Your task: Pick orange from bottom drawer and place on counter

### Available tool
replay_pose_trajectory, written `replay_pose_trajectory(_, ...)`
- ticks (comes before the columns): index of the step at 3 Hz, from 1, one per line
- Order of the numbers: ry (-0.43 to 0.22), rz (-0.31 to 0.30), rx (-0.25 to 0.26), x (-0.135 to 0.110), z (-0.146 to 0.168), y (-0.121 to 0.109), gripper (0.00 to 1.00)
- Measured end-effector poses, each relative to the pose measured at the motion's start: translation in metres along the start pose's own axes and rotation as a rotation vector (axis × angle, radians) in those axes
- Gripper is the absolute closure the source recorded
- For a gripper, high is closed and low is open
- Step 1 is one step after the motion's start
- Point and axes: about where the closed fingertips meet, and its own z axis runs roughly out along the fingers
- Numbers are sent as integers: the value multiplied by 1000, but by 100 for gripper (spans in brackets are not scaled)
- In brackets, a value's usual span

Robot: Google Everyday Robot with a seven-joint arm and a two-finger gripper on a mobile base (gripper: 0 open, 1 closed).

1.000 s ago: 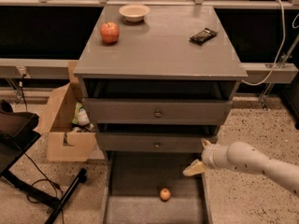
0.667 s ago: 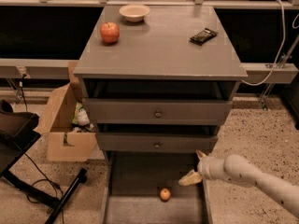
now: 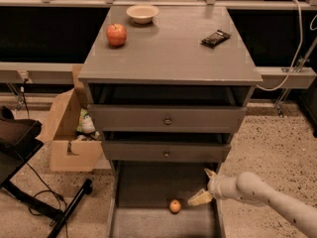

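The orange (image 3: 175, 206) lies on the flat grey floor of the pulled-out bottom drawer (image 3: 143, 222), right of its middle. My gripper (image 3: 202, 188) comes in from the right on a pale arm and hangs over the drawer's right side, just right of the orange and apart from it. One pale finger (image 3: 200, 198) points toward the orange, the other sits higher near the drawer wall; the fingers are spread with nothing between them. The counter (image 3: 173, 53) is the grey top of the cabinet above.
On the counter stand a red apple (image 3: 116, 34), a pale bowl (image 3: 142, 13) and a dark snack bar (image 3: 216, 37). Two shallower drawers with knobs (image 3: 167, 121) stick out slightly above the bottom drawer. An open cardboard box (image 3: 69, 133) and a black stand (image 3: 29, 182) sit at the left.
My gripper has moved down and to the left, from beside the middle drawer's right end into the bottom drawer's opening, closer to the orange. The orange has not moved.
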Motion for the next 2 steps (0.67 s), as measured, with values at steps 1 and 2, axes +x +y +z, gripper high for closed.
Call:
replay_pose_trajectory(1,-17,-35,-12,-11,4,11,0)
replay_pose_trajectory(2,-7,-90,-79,3,43,27,0)
